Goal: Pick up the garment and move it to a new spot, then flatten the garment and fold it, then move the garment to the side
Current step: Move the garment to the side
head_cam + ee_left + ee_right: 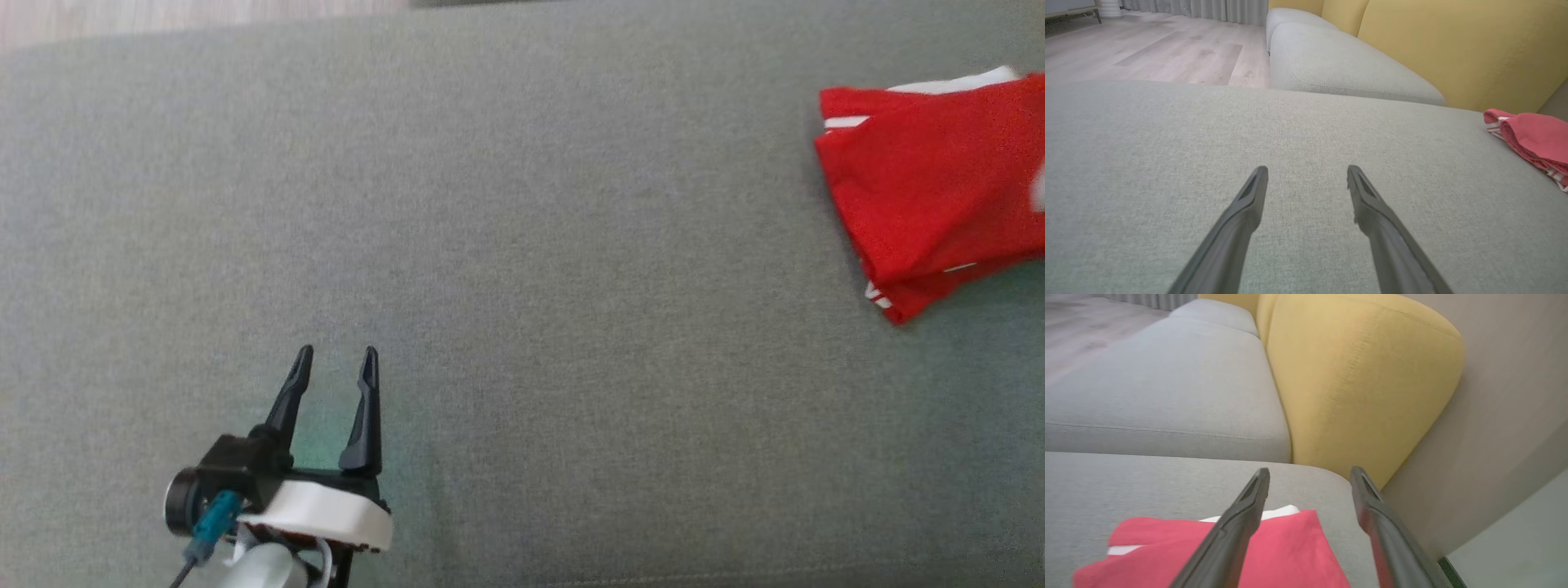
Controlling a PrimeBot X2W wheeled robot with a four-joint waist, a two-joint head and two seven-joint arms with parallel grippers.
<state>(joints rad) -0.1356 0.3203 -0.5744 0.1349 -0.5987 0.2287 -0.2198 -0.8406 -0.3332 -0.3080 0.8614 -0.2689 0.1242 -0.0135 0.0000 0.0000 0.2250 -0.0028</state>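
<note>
**Grey seat cushion [522, 245] carrying folded garment [931, 188] at its right end; both pincers released**

Grey woven upholstery is serving as the work surface. A second grey cushion [1339, 65] is sitting beyond it, with a yellow backrest [1363, 375] rising behind. Pale wood flooring [1147, 53] is showing past the far edge.

Item 1, garment: red cloth with white trim is lying folded into a compact stack of layers. It is resting flat on the cushion at the robot's right, near the corner where the backrest ends, and part of it is running out of the head view.

Item 2, left pincer [339, 353]: it is hovering low over bare upholstery at the robot's lower left, well apart from the garment. Its two dark fingers are standing spread and are gripping nothing.

Item 3, right pincer [1310, 470]: it is hanging over the garment's far corner, pointing towards the backrest. Its fingers are standing wide apart with nothing between them. Whether either finger is touching the cloth cannot be told from this angle.
</note>
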